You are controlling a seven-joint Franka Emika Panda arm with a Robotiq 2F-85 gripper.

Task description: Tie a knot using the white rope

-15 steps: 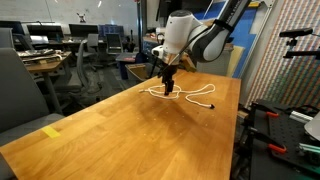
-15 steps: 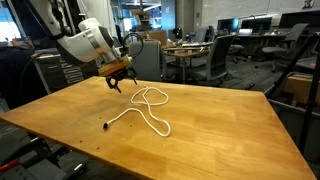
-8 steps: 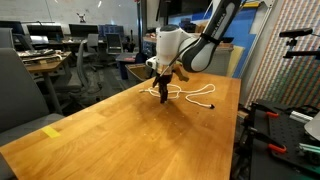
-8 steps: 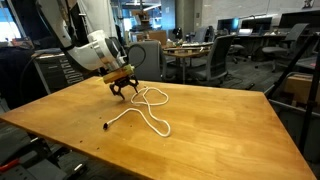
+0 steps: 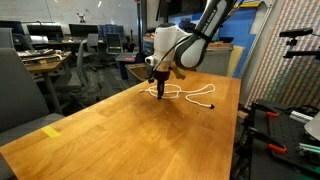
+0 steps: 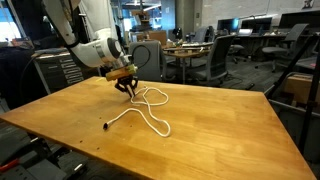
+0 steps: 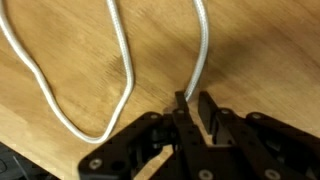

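The white rope (image 6: 152,113) lies in loose loops on the wooden table (image 6: 210,130), its small black tip (image 6: 106,126) pointing to the near edge. In both exterior views my gripper (image 6: 130,90) is down at the far end of the rope (image 5: 192,95), fingertips at table height (image 5: 158,93). In the wrist view the gripper (image 7: 193,102) has its two black fingers drawn close together, with one strand of the rope (image 7: 201,50) running straight in between them. A second loop (image 7: 70,95) curves past on the left, outside the fingers.
A yellow slip (image 5: 52,131) lies near one corner of the table. Office chairs (image 6: 225,60) and desks stand behind. Black clamps and gear (image 5: 268,125) sit off the table's side edge. Bare wood stretches across the near half of the table (image 5: 130,140).
The gripper has come down onto the rope's far end and its jaws have closed from wide open to a narrow gap around one strand. The rope has barely shifted.
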